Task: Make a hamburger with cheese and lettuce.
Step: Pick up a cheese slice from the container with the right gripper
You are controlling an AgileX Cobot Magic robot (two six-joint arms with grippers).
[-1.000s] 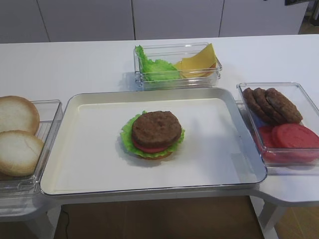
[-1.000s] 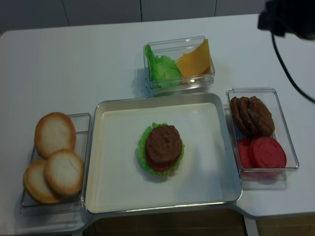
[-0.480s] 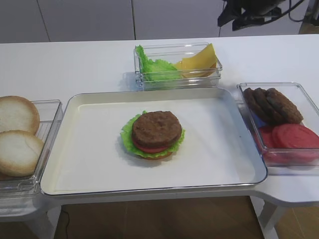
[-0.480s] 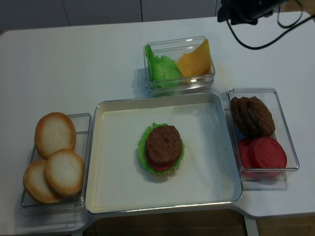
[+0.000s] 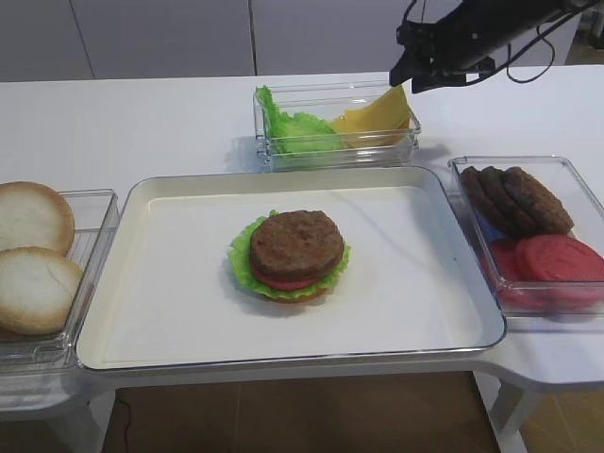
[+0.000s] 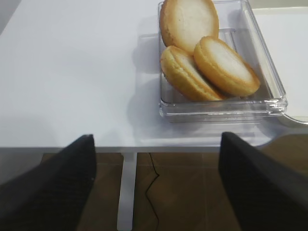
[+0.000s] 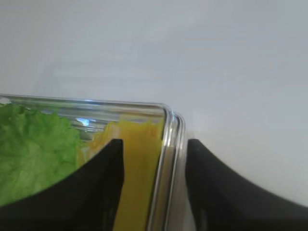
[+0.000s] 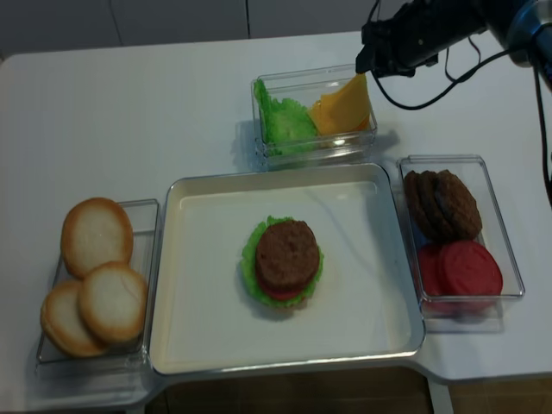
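The hamburger (image 5: pixel 288 255) (image 8: pixel 283 261) sits mid-tray with its brown patty on top, over tomato, ruffled leaf and bun base. Loose lettuce (image 5: pixel 294 130) (image 7: pixel 33 154) and yellow cheese (image 5: pixel 377 113) (image 8: pixel 343 105) (image 7: pixel 139 163) share a clear box behind the tray. My right gripper (image 5: pixel 406 71) (image 8: pixel 366 62) (image 7: pixel 155 144) hovers open at that box's right end. One finger is over the cheese and the other outside the wall. My left gripper (image 6: pixel 155 139) is open and empty near the table's front left edge. It is absent from the high views.
The silver tray (image 5: pixel 170 283) fills the table's centre. A clear bin with several pale bun halves (image 5: pixel 33 255) (image 6: pixel 202 53) stands to its left. Another bin on the right holds brown patties (image 5: pixel 519 198) and red tomato slices (image 5: pixel 557 260). The right arm's cable hangs over the back right.
My right arm has swung in from the far right and come down to the right end of the cheese and lettuce box. The food has not moved.
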